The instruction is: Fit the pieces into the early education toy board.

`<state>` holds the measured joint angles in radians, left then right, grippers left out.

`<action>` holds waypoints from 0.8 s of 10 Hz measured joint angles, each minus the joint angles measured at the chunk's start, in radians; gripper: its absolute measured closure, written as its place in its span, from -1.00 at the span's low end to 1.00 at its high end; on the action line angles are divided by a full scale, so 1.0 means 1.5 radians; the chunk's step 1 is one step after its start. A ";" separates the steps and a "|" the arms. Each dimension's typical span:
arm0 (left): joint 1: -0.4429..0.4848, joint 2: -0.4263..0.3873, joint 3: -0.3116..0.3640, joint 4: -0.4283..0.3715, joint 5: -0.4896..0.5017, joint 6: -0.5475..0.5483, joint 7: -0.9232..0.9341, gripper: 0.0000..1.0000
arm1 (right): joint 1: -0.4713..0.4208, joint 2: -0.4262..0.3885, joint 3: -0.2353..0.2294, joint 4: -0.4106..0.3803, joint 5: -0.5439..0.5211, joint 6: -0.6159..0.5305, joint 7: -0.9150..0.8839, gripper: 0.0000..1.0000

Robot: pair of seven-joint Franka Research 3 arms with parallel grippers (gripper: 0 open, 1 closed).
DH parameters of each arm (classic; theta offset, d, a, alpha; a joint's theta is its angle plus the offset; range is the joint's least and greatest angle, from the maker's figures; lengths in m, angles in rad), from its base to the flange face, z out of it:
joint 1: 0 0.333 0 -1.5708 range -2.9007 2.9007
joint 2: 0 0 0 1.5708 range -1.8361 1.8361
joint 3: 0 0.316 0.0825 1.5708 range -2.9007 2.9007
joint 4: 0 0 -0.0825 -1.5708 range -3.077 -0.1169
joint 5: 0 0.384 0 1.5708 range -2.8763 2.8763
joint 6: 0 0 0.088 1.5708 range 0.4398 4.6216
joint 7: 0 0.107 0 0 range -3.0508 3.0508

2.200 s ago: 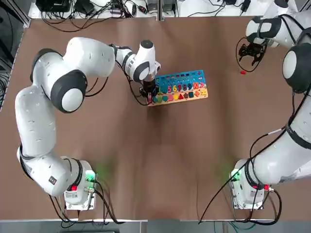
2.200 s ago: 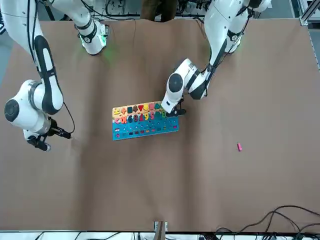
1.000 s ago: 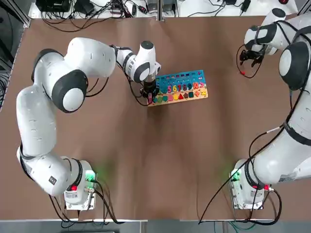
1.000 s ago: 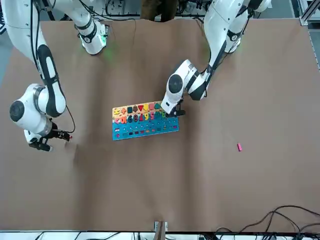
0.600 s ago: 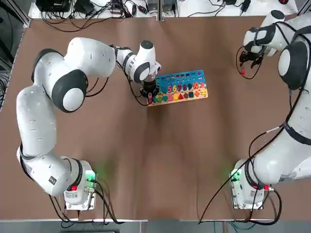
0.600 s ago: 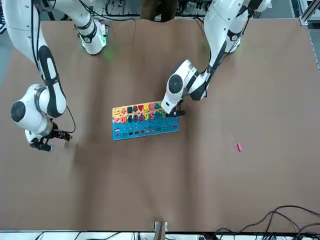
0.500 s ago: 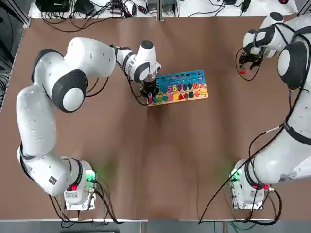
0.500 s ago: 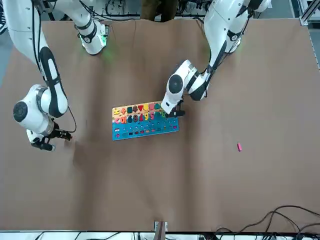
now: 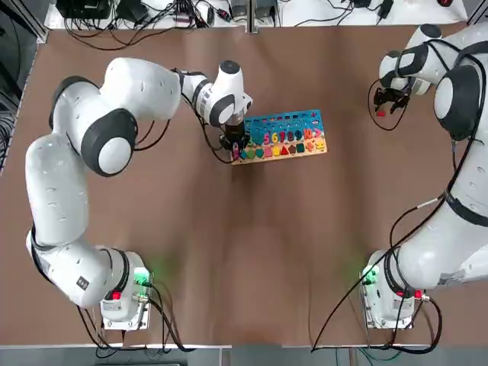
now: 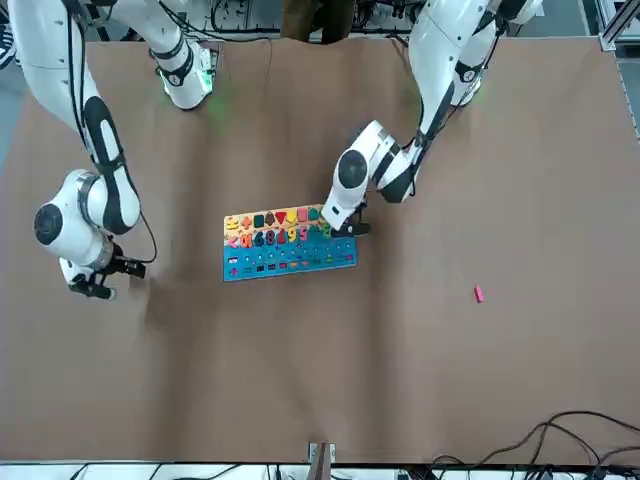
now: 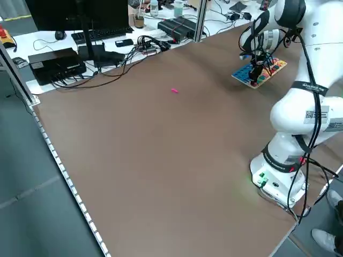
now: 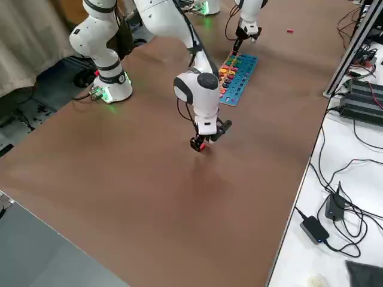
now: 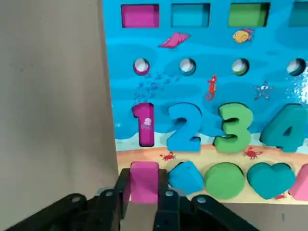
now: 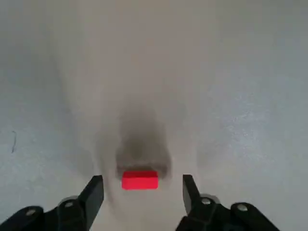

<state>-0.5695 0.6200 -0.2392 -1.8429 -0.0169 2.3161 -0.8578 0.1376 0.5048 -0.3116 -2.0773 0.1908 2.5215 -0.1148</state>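
While a stray pink piece [image 10: 479, 293] lies alone on the brown table [image 9: 252, 252] toward its far left corner, well apart from everything else, the left gripper [image 13: 143, 195] stands at the left end of the early education toy board [image 9: 284, 138], jaws narrow and clamped on a pink block [image 13: 144, 181] at the board's tan strip, just beside a blue shape and below the pink numeral 1. The board sits in the table's far half, near its middle, blue part toward the far edge, rows of coloured numerals and shapes seated in it. Near the far right corner, the right gripper [image 14: 141, 192] is low over the table, jaws spread apart either side of 1 red piece [image 14: 139, 179] without touching it.
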 joint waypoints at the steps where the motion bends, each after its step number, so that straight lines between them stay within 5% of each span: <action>1: 0.000 0.001 0.000 0.001 0.000 0.000 0.000 0.47 | 0.000 0.000 0.001 -0.003 0.000 0.002 0.000 -0.45; 8: 0.000 0.001 0.000 0.001 0.000 0.000 0.001 0.47 | 0.002 0.000 0.004 -0.016 0.000 0.022 0.000 -0.34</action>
<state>-0.5696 0.6218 -0.2386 -1.8407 -0.0162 2.3163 -0.8563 0.1407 0.5048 -0.3063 -2.1016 0.1908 2.5539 -0.1148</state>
